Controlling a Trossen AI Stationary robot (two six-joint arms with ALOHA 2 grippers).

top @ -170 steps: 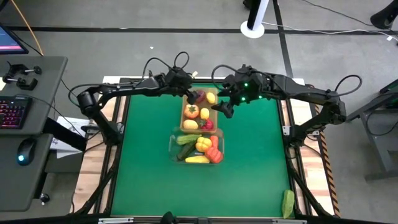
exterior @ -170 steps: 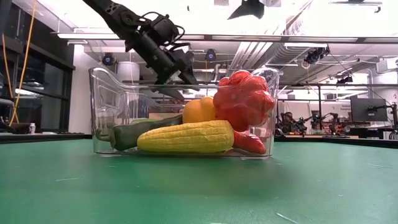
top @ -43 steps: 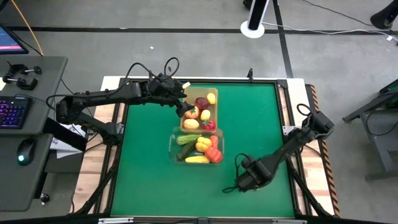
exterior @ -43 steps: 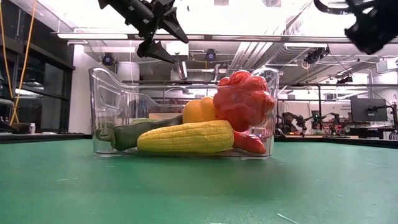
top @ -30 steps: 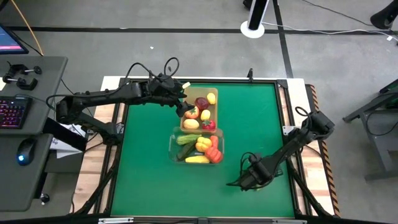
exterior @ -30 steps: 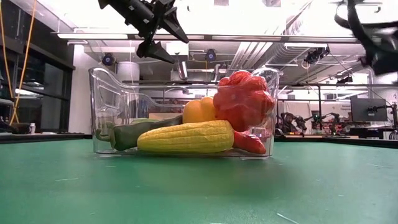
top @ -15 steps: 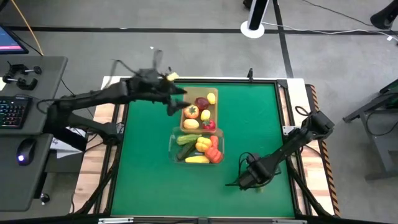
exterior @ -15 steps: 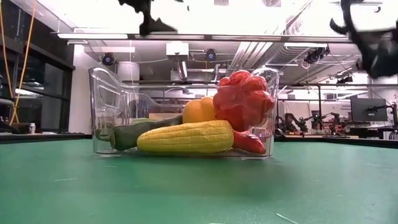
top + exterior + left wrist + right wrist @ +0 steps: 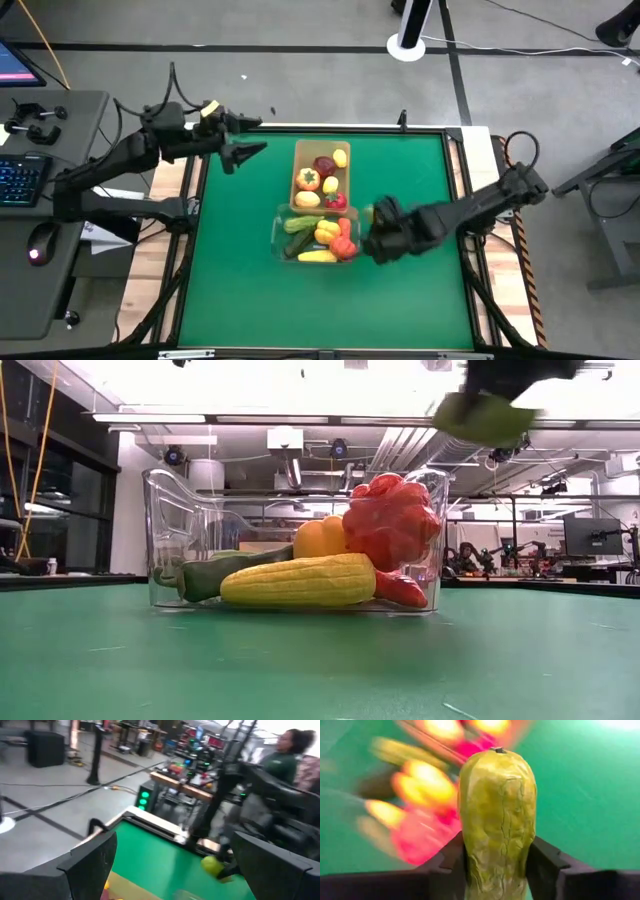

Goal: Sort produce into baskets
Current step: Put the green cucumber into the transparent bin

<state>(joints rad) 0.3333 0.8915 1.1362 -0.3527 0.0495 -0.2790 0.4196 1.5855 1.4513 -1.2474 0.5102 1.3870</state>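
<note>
The tan basket (image 9: 322, 150) holds fruit, among it a red apple (image 9: 324, 164). Just nearer stands the clear basket (image 9: 282, 238) (image 9: 180, 520) with corn (image 9: 298, 581), a red pepper (image 9: 390, 520) and green vegetables. My right gripper (image 9: 372, 225) (image 9: 497, 857) is beside the clear basket's right end, shut on a wrinkled yellow-green vegetable (image 9: 497, 810) (image 9: 485, 415) (image 9: 212, 865). My left gripper (image 9: 243, 152) (image 9: 175, 865) stands open with nothing in it, high over the table's far left part, left of the tan basket. My right gripper pinches the green vegetable's two sides (image 9: 470, 855) between its two fingers (image 9: 547, 865), at the end nearer the wrist. The fingers come from the table's right and lie along the vegetable, whose stem end (image 9: 497, 751) points away from the wrist. It is lifted clear, high above the table.
The green mat (image 9: 250, 290) lies bare to the left of, to the right of and nearer than the baskets. A desk with a keyboard (image 9: 20, 180) and a mouse stands beyond the table's left edge. A person (image 9: 285, 755) shows beyond the table.
My right gripper has risen from the near right part of the mat and gone toward the clear basket, carrying the green vegetable. My left gripper has drawn back from above the tan basket toward the table's far left edge.
</note>
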